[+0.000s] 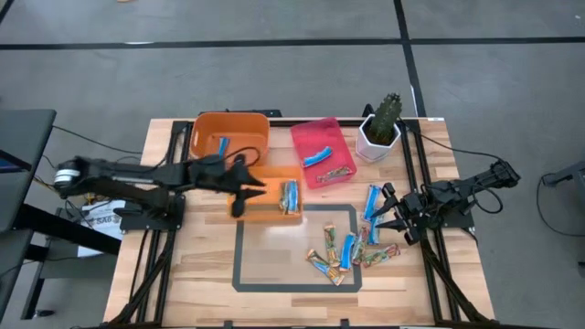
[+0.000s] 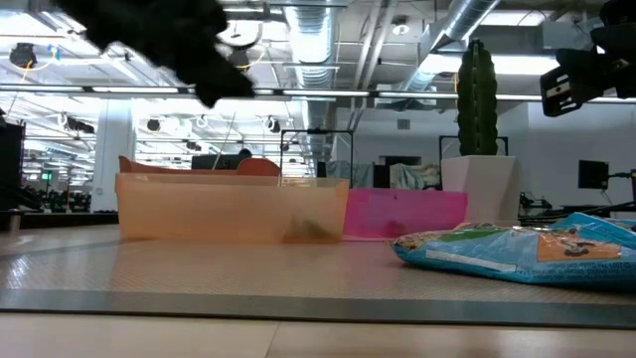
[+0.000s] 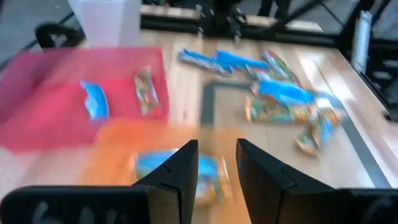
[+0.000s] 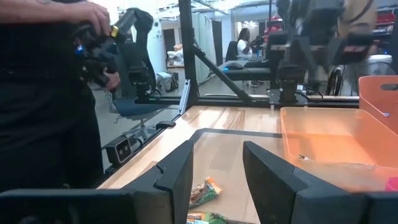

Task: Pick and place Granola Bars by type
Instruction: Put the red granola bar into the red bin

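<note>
Several granola bars, blue and multicoloured, lie loose (image 1: 347,251) around the right end of a taped rectangle on the table. More bars (image 1: 290,196) lie in a shallow orange tray (image 1: 265,212). A pink bin (image 1: 311,132) holds a blue bar (image 3: 93,99) and a multicoloured bar (image 3: 146,90). A deep orange bin (image 1: 206,128) holds one blue bar (image 1: 222,146). My left gripper (image 3: 217,163) hangs open over the shallow tray, with nothing between its fingers. My right gripper (image 1: 391,212) waits open at the table's right, beside the loose bars.
A cactus in a white pot (image 1: 379,128) stands at the far right, beside the pink bin. Black frame rails (image 1: 422,164) run along the table's left and right sides. A person stands beyond the table in the right wrist view.
</note>
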Tool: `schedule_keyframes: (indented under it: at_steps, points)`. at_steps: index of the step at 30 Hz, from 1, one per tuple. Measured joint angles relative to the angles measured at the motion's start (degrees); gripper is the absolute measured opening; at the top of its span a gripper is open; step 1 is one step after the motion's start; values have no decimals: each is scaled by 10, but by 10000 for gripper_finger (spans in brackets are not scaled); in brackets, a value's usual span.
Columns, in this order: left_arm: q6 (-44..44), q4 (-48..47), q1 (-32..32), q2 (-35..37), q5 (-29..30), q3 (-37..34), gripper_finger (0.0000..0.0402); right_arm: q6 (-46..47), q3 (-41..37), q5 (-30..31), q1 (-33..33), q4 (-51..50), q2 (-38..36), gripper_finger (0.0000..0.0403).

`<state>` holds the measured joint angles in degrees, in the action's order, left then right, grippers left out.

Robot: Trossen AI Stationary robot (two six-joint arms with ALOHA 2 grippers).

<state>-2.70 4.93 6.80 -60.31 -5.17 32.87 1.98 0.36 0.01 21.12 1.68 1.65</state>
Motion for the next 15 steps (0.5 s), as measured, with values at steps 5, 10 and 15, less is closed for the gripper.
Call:
schedule_keyframes:
  at_steps: [5,10,15]
  points:
    - [-9,-1,1,128,0,-109,100,0,0,0,0,0,0,134]
    - [-15,-16,0,243,-6,-190,100,0,0,0,0,0,0,133]
    - [-15,-13,0,335,-16,-241,100,0,0,0,0,0,0,134]
